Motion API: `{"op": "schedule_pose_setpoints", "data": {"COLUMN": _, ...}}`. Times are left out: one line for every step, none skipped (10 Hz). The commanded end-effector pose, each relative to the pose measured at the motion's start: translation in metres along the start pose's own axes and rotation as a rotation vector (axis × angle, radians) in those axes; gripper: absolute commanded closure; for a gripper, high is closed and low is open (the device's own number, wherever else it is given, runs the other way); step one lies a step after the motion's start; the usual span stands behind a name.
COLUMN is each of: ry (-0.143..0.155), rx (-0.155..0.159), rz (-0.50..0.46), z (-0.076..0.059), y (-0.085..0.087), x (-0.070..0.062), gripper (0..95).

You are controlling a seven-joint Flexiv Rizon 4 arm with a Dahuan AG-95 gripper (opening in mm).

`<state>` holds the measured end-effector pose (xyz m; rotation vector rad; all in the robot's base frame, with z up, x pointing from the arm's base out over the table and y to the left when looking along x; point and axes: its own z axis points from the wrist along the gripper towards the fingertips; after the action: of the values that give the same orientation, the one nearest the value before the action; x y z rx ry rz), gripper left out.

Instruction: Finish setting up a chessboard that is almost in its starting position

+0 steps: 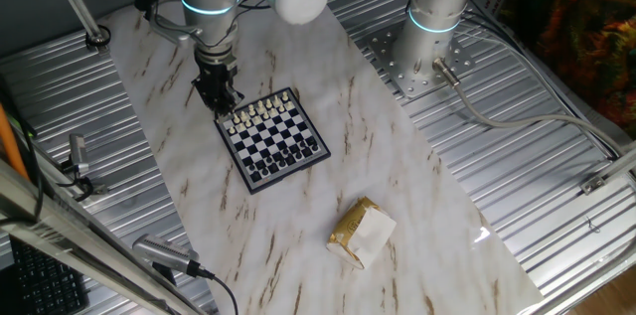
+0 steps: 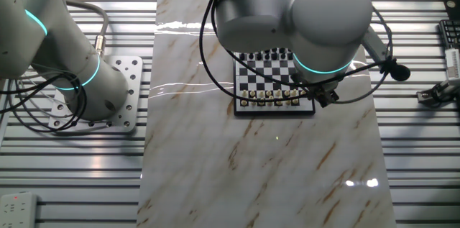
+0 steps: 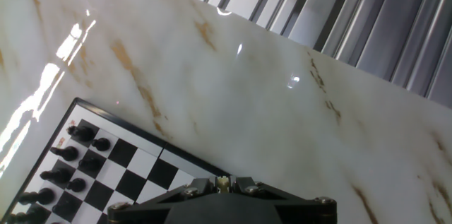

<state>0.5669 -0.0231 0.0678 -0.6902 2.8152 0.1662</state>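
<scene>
Claw (image 1: 218,99) sits low at the white-piece edge of the chessboard (image 1: 275,141), at the board's left corner in one fixed view. Its fingertips are nearly closed on a small white piece, as the hand view shows.

Step in hand, as I judge it: seating or picking a white piece in the back rows. To do it well, move vertically only; neighbours stand close and tip easily (pieces are tiny). Centre the piece on its square before letting go.

Counts, left to right: one claw, one chessboard near the middle of the marbled surface (image 1: 397,196), one tan-and-white packet (image 1: 362,233) well apart from it. Individual pieces are too small to count.
</scene>
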Motion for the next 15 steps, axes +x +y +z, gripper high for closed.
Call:
{"op": "schedule_pose_setpoints", "data": {"ry": -0.008, "rx": -0.005, "rz": 0.004, "z": 0.000, "y": 0.000, "x": 0.000, "gripper": 95.0}}
{"op": "schedule_pose_setpoints", "data": {"ry": -0.009, "rx": -0.004, "rz": 0.004, "z": 0.000, "y": 0.000, "x": 0.000, "gripper": 95.0}}
{"op": "schedule_pose_setpoints", "data": {"ry": -0.013, "rx": -0.006, "rz": 0.006, "z": 0.001, "y": 0.000, "x": 0.001, "gripper": 95.0}}
{"op": "schedule_pose_setpoints", "data": {"ry": -0.017, "rx": -0.007, "rz": 0.007, "z": 0.003, "y": 0.000, "x": 0.003, "gripper": 95.0}}
{"op": "schedule_pose_setpoints", "data": {"ry": -0.019, "rx": -0.007, "rz": 0.007, "z": 0.003, "y": -0.001, "x": 0.003, "gripper": 95.0}}
{"op": "schedule_pose_setpoints", "data": {"ry": -0.020, "rx": -0.007, "rz": 0.007, "z": 0.005, "y": -0.001, "x": 0.004, "gripper": 95.0}}
{"op": "schedule_pose_setpoints", "data": {"ry": -0.022, "rx": -0.008, "rz": 0.007, "z": 0.006, "y": -0.001, "x": 0.004, "gripper": 95.0}}
{"op": "schedule_pose_setpoints", "data": {"ry": -0.025, "rx": -0.011, "rz": 0.009, "z": 0.006, "y": -0.001, "x": 0.004, "gripper": 95.0}}
{"op": "schedule_pose_setpoints", "data": {"ry": -0.026, "rx": -0.011, "rz": 0.009, "z": 0.007, "y": -0.001, "x": 0.004, "gripper": 95.0}}
{"op": "schedule_pose_setpoints", "data": {"ry": -0.025, "rx": -0.010, "rz": 0.009, "z": 0.008, "y": -0.001, "x": 0.004, "gripper": 95.0}}
{"op": "schedule_pose_setpoints", "data": {"ry": -0.025, "rx": -0.010, "rz": 0.009, "z": 0.008, "y": -0.001, "x": 0.004, "gripper": 95.0}}
{"op": "schedule_pose_setpoints", "data": {"ry": -0.026, "rx": -0.011, "rz": 0.009, "z": 0.010, "y": -0.002, "x": 0.005, "gripper": 95.0}}
{"op": "schedule_pose_setpoints", "data": {"ry": -0.027, "rx": -0.012, "rz": 0.010, "z": 0.012, "y": -0.002, "x": 0.005, "gripper": 95.0}}
{"op": "schedule_pose_setpoints", "data": {"ry": -0.028, "rx": -0.013, "rz": 0.010, "z": 0.012, "y": -0.002, "x": 0.005, "gripper": 95.0}}
{"op": "schedule_pose_setpoints", "data": {"ry": -0.029, "rx": -0.013, "rz": 0.011, "z": 0.013, "y": -0.003, "x": 0.005, "gripper": 95.0}}
